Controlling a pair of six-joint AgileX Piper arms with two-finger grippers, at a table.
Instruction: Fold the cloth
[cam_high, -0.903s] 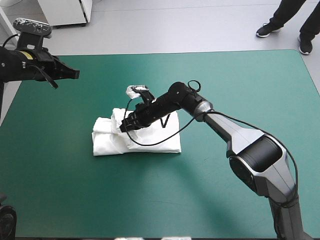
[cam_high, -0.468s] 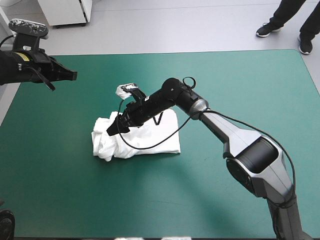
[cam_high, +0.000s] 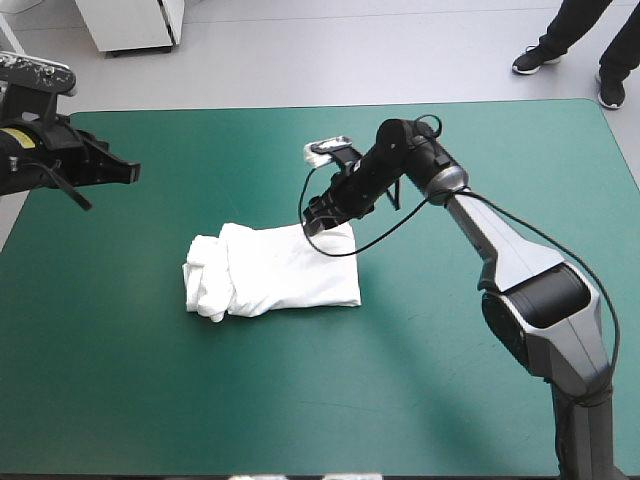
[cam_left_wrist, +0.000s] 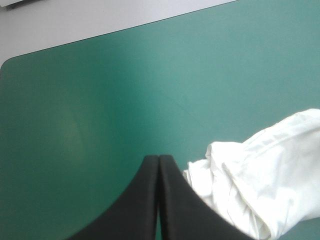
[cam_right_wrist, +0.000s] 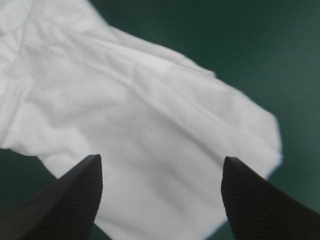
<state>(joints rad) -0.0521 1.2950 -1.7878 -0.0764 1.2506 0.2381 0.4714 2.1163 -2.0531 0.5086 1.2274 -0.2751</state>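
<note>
Right wrist view: the right claw (cam_right_wrist: 162, 167) is seen spread above the T-shirt (cam_right_wrist: 125, 110) — judged soft and limp, best pinched at a corner — and, in the left wrist view, the left claw (cam_left_wrist: 159, 162) pressed together.

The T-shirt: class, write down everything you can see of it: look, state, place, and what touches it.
The T-shirt is white, soft-looking cloth, folded into a roughly rectangular bundle lying flat on the teal-green cover near the table's middle. Its right part is smooth; the end toward the table's left edge is bunched and rumpled. The right gripper, open, hangs over its far right corner, gripping nothing; whether it touches cannot be told. The left gripper, shut, is well apart.
</note>
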